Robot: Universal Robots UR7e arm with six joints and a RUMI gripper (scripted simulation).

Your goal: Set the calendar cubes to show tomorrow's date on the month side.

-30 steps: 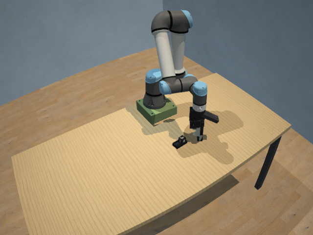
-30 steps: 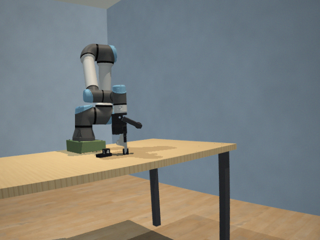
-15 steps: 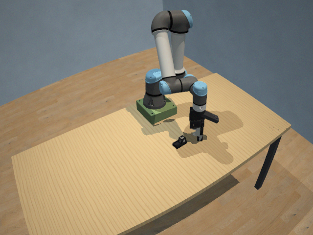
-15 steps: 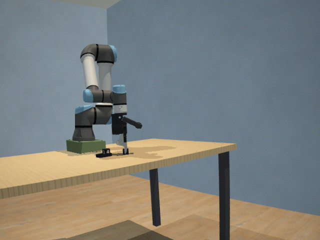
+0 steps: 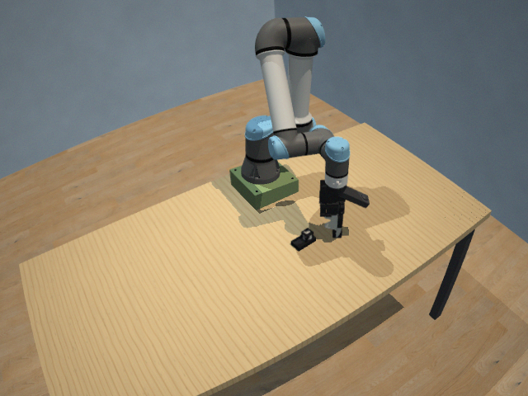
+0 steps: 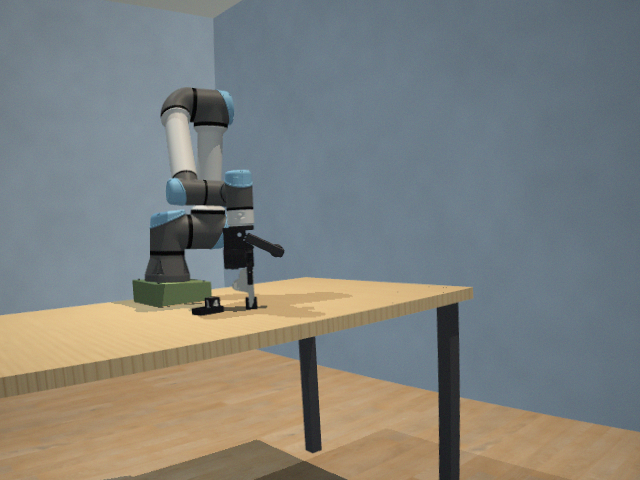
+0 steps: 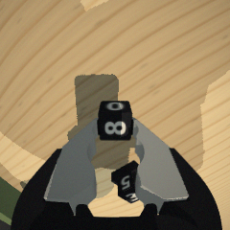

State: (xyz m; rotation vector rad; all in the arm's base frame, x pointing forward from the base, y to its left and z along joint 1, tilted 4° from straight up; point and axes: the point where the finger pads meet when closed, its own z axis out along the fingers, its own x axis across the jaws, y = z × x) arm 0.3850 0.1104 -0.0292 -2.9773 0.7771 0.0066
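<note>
My gripper [image 5: 337, 233] [image 6: 251, 302] [image 7: 115, 119] points straight down and is shut on a black digit cube [image 7: 115, 120]. In the wrist view the cube shows an 8 on the face toward the camera and a 0 on the face beyond it. The cube is held very low over the table; I cannot tell whether it touches. The black calendar tray [image 5: 296, 243] [image 6: 199, 311] lies a short way left of the gripper. The second black cube [image 5: 306, 233] [image 6: 212, 303] [image 7: 126, 181] sits in one end of the tray, showing a 5 in the wrist view. The tray's other slot is empty.
The light wooden table [image 5: 170, 276] [image 6: 361, 299] carries the arm's green base block [image 5: 264, 186] [image 6: 170, 291] behind the tray. The table's right edge is some way off to the gripper's right.
</note>
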